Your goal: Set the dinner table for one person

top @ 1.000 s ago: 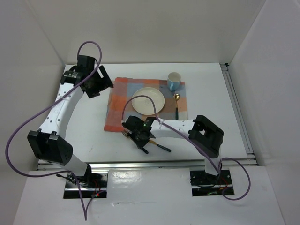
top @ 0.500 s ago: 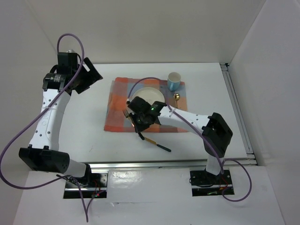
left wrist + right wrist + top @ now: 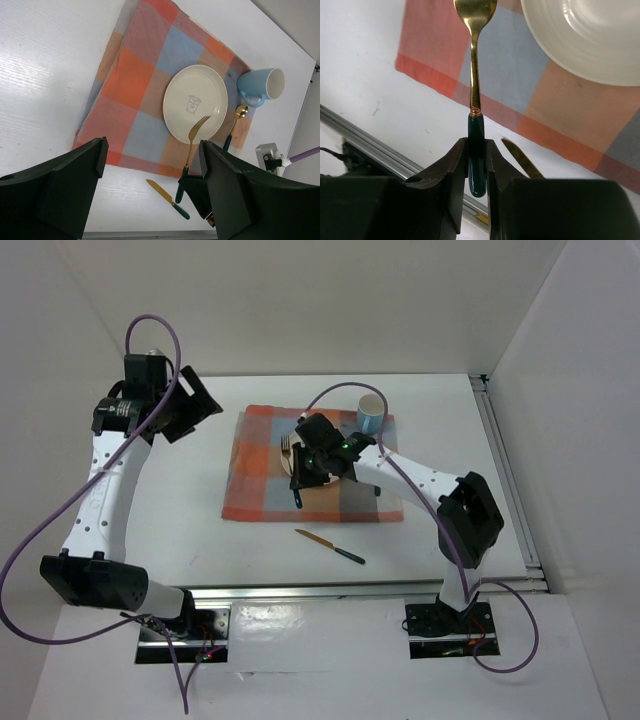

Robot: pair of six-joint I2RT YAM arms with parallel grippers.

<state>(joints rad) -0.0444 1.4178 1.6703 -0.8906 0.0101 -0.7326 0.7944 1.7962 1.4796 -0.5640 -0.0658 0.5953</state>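
Note:
My right gripper (image 3: 298, 483) is shut on the green handle of a gold fork (image 3: 475, 65) and holds it above the checked cloth mat (image 3: 255, 470), tines pointing away, by the left rim of the cream plate (image 3: 195, 90). In the right wrist view the jaws (image 3: 476, 145) clamp the handle. A gold knife (image 3: 330, 546) with a green handle lies on the white dinner table (image 3: 450, 440), near of the mat. A blue cup (image 3: 371, 413) and a gold spoon (image 3: 235, 125) sit right of the plate. My left gripper (image 3: 205, 405) is open, empty and raised at the far left.
White walls close in the table on the left, back and right. A metal rail runs along the near edge (image 3: 350, 590). The right arm's forearm lies over the right half of the mat and hides most of the plate in the top view.
My right gripper has carried the fork from the table near of the mat up and away, to over the mat beside the plate. My left arm rose a little, then held still.

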